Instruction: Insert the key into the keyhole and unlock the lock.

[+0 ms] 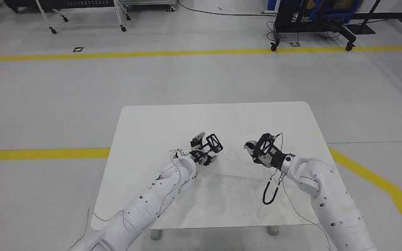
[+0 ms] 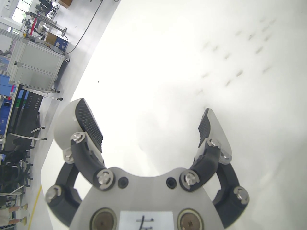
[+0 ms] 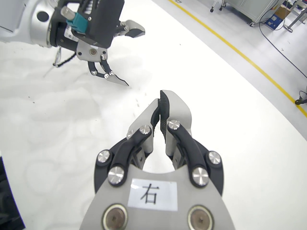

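2 grippers over the table (image 1: pixel 251 119): left gripper (image 2: pixel 144 107) fingers spread, right gripper (image 3: pixel 161 101) fingers pressed together, empty. The key's likely light, stiff, slick; pinch its flat head.

Industrial robotics lab or workshop floor.
Yellow floor lines (image 1: pixel 188 53), a wheeled equipment cart (image 1: pixel 312 22) and an aluminium-framed cabinet (image 2: pixel 36 60) surround one white table (image 1: pixel 163 125).
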